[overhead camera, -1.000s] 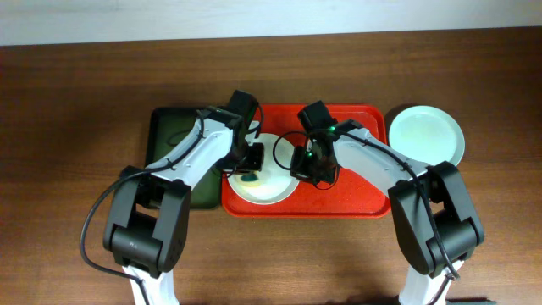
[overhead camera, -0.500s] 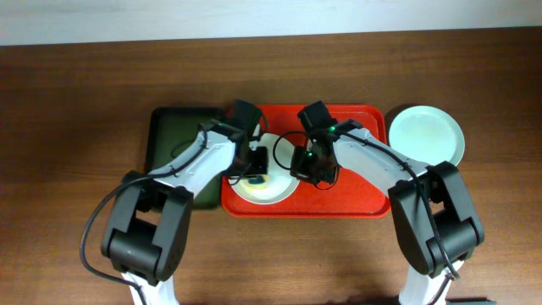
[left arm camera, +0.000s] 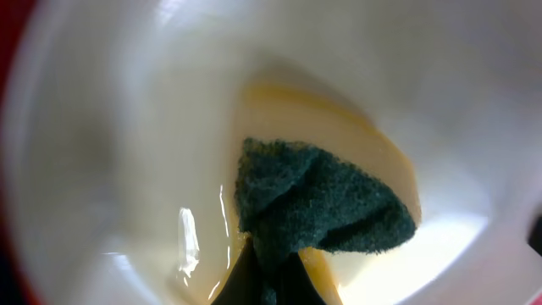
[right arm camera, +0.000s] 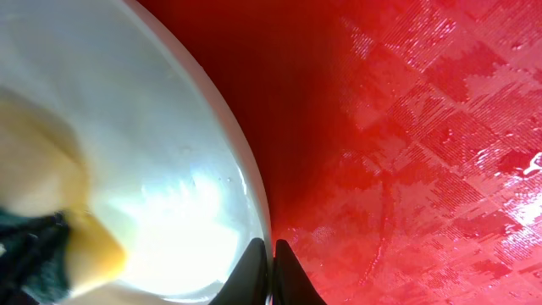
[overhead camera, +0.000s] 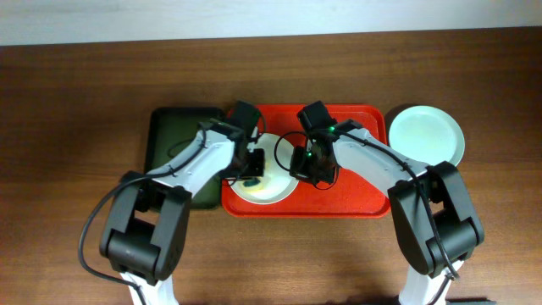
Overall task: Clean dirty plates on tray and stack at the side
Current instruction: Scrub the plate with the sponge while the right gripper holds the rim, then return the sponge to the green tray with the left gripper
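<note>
Currently left gripper (overhead camera: 252, 168) is clamped on the green scouring pad (left arm camera: 318, 203) atop the smeared white plate (overhead camera: 273, 188), left side of red tray (overhead camera: 364, 191), while right gripper (right arm camera: 271, 263) pinches its right rim, the sensible hold since it looks rigid and slick.

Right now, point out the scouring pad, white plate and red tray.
scouring pad (left arm camera: 326, 203): left wrist view, middle
white plate (right arm camera: 152, 144): right wrist view, inner surface
red tray (right arm camera: 406, 152): right wrist view, bare floor
</note>
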Robot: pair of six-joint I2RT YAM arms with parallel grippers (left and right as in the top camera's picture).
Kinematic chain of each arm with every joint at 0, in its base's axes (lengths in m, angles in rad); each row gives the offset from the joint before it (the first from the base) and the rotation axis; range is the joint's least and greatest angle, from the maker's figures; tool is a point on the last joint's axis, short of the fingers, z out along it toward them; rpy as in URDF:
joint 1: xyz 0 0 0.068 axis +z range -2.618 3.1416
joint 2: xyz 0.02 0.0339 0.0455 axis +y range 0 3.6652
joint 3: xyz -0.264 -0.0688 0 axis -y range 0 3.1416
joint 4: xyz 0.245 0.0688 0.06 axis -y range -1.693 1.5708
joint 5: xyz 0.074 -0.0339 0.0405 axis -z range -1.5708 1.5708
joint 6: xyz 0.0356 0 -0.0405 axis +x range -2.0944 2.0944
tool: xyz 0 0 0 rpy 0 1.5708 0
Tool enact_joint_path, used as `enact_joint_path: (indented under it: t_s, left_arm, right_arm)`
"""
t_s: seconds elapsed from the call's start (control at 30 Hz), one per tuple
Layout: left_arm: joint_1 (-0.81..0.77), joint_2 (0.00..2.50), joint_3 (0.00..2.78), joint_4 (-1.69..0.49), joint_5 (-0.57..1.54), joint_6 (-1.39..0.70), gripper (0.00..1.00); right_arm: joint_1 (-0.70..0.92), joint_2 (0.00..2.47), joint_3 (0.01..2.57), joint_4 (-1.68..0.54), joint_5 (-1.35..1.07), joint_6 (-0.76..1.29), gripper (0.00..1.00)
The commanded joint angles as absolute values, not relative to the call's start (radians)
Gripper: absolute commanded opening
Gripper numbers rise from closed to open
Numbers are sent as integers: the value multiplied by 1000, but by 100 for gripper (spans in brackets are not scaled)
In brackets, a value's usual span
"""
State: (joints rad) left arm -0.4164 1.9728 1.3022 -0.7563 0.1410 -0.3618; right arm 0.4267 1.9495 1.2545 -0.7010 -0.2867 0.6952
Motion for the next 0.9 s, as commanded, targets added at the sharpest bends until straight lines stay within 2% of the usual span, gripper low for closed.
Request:
enact_joint_path:
  t_s: [0.0, 0.17, 0.4, 0.5, 0.6, 0.7, 0.87]
  left_arm:
    - [-370, 1985, 1299, -768, 48, -356, 0]
    - [-416, 1985, 1296, -741, 162, -377, 0]
    - [-563, 1985, 1300, -677, 175, -359, 0]
    - [-541, 1985, 1334, -713, 150, -343, 0]
    - [-467, 1985, 1351, -755, 51, -343, 0]
    - [-386, 1985, 1351, -787, 47, -343, 0]
    - [-372, 1976, 1360, -786, 335, -181, 0]
  right_arm:
    - [432, 1953, 1249, -702, -277, 688, 5]
    - [432, 1953, 1249, -702, -276, 688, 5]
    - [432, 1953, 1249, -703, -277, 688, 5]
    - [432, 1953, 1249, -703, -276, 688, 5]
    - [432, 1953, 1249, -702, -276, 685, 5]
    - [432, 1953, 1249, -702, -276, 685, 5]
    - [432, 1953, 1249, -702, -276, 685, 5]
